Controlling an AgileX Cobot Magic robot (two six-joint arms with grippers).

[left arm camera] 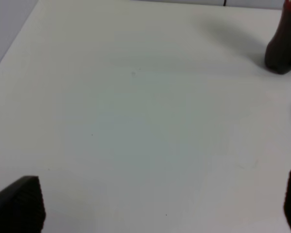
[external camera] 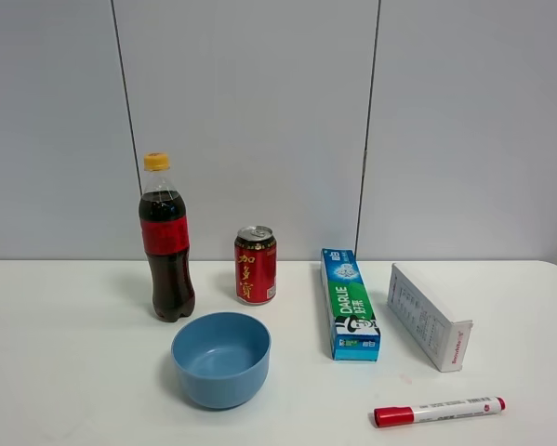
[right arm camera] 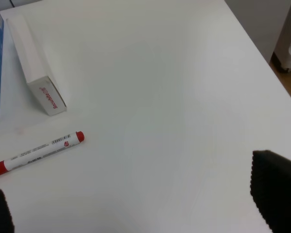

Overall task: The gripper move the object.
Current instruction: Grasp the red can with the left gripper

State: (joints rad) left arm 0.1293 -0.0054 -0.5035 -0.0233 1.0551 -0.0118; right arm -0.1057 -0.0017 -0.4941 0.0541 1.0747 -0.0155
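The small red can [external camera: 256, 265] with yellow characters and a silver top stands upright near the back of the white table [external camera: 73, 372], between the cola bottle and the toothpaste box. No gripper shows in the exterior high view. In the left wrist view my left gripper [left arm camera: 160, 204] is open, its black fingertips [left arm camera: 21, 204] wide apart over bare table, with the cola bottle's base [left arm camera: 282, 51] some way off. In the right wrist view my right gripper [right arm camera: 135, 206] is open and empty, its fingertips [right arm camera: 276, 194] over bare table. The can is not in either wrist view.
A cola bottle [external camera: 166, 242] with a yellow cap stands left of the can. A blue bowl [external camera: 221, 359] sits in front of the can. A blue-green toothpaste box [external camera: 350, 304], a white box [external camera: 428, 316] and a red-capped marker [external camera: 439, 410] lie to the right.
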